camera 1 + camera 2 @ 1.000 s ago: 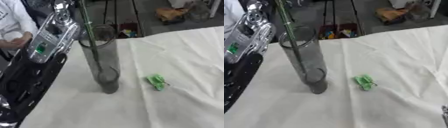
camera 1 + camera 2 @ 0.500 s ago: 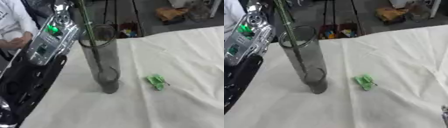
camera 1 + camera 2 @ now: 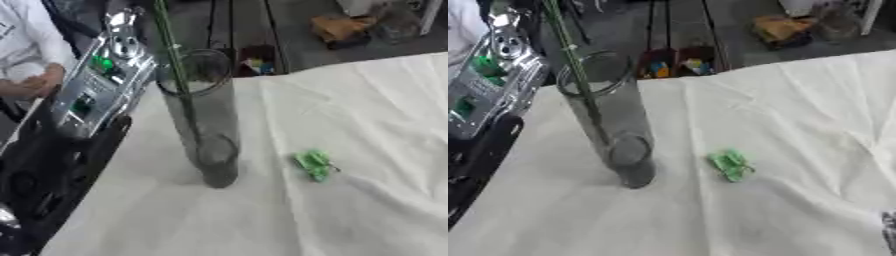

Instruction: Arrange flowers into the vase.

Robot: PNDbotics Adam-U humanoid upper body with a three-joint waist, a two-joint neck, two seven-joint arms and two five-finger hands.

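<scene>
A tall clear glass vase stands upright on the white cloth. Thin green stems lean inside it and run out of the top of the picture. My left forearm, silver with green lights, rises just left of the vase, and its hand lies beyond the top edge. A small green crumpled piece lies on the cloth to the right of the vase. Only a dark sliver of my right hand shows, at the lower right edge of the right eye view.
The table's far edge runs just behind the vase. Beyond it the floor holds a dark box of coloured bits and a brown box. My black left arm fills the lower left. The cloth is creased on the right.
My left forearm has turned a little beside the vase. The vase, the stems and the green piece have stayed where they were.
</scene>
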